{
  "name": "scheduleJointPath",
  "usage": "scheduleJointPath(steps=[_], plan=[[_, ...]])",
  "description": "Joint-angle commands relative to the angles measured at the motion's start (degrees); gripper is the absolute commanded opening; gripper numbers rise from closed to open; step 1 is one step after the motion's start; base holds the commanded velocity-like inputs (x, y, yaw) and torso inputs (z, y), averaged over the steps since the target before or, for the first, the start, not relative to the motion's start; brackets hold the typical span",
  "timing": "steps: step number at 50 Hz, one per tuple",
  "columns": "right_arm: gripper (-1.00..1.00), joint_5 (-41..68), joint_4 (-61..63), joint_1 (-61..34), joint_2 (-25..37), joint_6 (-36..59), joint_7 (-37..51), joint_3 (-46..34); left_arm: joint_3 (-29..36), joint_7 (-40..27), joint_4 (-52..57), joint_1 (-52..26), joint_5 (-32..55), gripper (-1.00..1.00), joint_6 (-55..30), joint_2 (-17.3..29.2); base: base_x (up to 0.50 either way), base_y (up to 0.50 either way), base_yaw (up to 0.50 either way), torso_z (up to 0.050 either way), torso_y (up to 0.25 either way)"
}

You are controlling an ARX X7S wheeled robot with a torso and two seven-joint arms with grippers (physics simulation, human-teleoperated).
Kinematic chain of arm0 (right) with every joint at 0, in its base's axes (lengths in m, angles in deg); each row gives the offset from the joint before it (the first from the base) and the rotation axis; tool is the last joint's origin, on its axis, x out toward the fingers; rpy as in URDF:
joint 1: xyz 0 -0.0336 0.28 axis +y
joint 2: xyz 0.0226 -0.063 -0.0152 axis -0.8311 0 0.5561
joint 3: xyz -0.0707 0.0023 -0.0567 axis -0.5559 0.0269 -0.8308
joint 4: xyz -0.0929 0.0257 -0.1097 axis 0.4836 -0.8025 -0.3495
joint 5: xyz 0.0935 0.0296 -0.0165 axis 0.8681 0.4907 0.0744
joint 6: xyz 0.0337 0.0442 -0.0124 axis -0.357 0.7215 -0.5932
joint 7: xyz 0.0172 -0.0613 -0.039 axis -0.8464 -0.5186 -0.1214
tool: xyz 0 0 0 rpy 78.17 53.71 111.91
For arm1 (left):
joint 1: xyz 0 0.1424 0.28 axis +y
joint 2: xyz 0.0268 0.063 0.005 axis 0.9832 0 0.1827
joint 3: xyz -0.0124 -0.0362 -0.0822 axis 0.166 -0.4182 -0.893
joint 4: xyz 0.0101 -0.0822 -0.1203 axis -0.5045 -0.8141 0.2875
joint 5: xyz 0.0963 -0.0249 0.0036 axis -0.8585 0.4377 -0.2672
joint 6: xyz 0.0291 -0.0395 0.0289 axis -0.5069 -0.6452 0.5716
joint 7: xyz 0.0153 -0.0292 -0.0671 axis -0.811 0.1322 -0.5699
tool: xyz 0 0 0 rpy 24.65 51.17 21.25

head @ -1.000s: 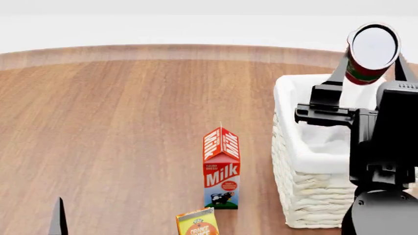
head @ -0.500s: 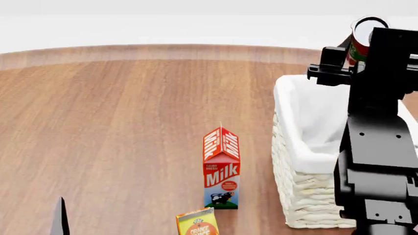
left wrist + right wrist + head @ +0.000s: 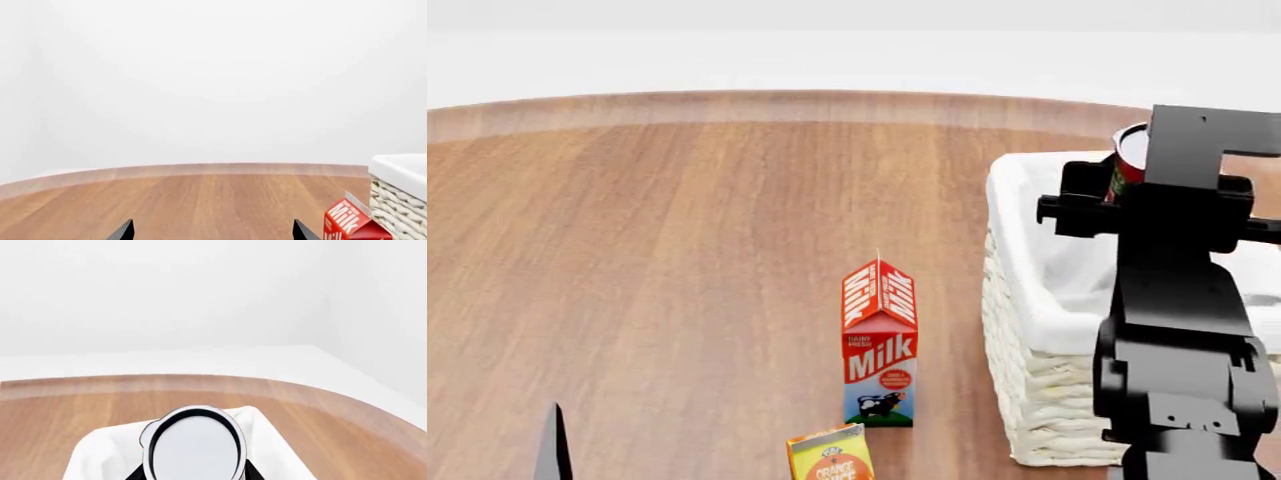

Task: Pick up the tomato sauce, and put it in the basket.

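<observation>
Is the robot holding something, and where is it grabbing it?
Yes. The right gripper holds the tomato sauce by its sides, over the basket. The left gripper holds nothing.

Tomato sauce (image 3: 1124, 160): small tin can w/ red + green label, silvery-white top w/ dark rim. Mostly hidden in head view, just a sliver showing at approx 2 o'clock, above the basket's far end. Right wrist view shows its top (image 3: 194, 445) face-on as a pale oval, can tilted toward cam, white lining behind it.

Basket (image 3: 1054, 390): big rectangular cream-white wicker, white cloth lining folded over rim. Sits upright on wood surface at approx 3–4 o'clock in head view. One corner (image 3: 400, 197) seen in left wrist view.
</observation>
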Motion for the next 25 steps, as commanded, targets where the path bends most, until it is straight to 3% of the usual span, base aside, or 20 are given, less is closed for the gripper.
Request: scheduleJointPath(steps=[1,25], plan=[[-1.0,-3.3,-1.1,0.4,-0.3,1.8,0.0,2.0,0.2,-0.1,-0.3,-0.1,0.3,1.0,0.1,0.1,0.0,0.0,0.0,0.0,0.0],[-1.0,-3.6,-1.1,3.0,-0.7,2.4,-0.6,4.4,0.8,-0.4,-1.0,-0.2,0.7,1.0,0.4,0.3,0.0,0.0,0.0,0.0,0.0]])
